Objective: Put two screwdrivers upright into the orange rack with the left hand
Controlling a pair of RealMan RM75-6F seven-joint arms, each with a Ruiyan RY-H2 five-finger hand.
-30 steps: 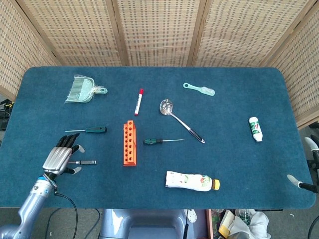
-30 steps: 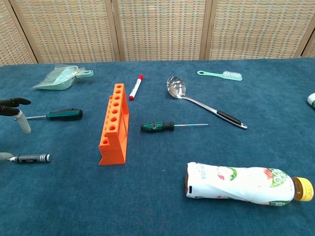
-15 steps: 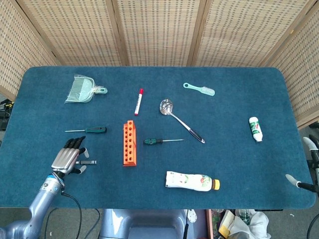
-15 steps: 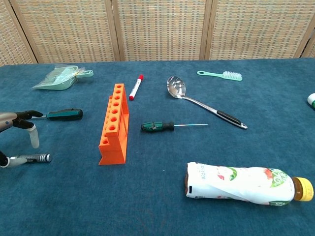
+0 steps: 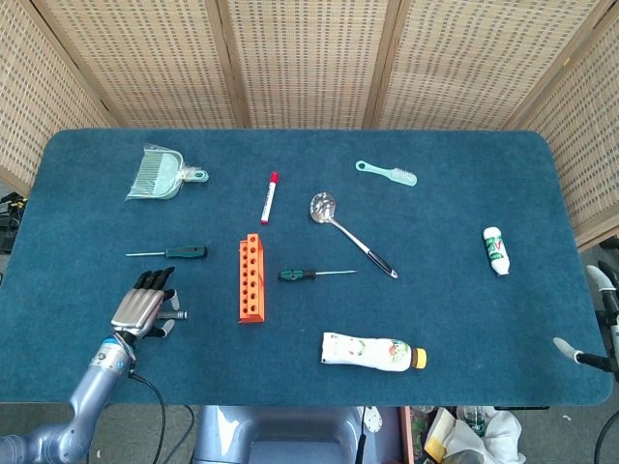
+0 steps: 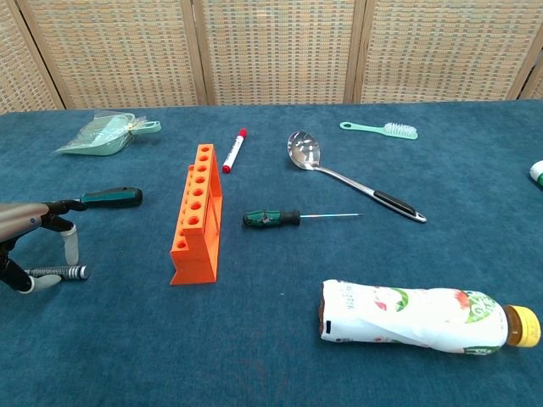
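Observation:
The orange rack [image 5: 251,278] [image 6: 197,214] stands left of the table's middle, its holes empty. Three screwdrivers lie flat. A small black-and-silver one [image 5: 173,315] [image 6: 56,273] is near the front left. A green-handled one [image 5: 175,252] [image 6: 110,197] is left of the rack, and another green-handled one [image 5: 311,275] [image 6: 284,218] is right of it. My left hand [image 5: 143,305] [image 6: 38,242] hovers over the small screwdriver's tip end, fingers apart and curved down, thumb close beside the handle, holding nothing. Pale-tipped black fingers of my right hand [image 5: 592,314] show at the table's right edge.
A mint dustpan [image 5: 160,175] lies at the back left, with a red marker [image 5: 269,196], a metal spoon [image 5: 348,232] and a mint brush [image 5: 387,173] behind the rack. A squeezed bottle [image 5: 373,351] lies near the front edge, and a small white bottle [image 5: 495,250] at the right.
My left hand has moved right and slightly toward the front edge, closing in over the small black-and-silver screwdriver. Nothing on the table has shifted.

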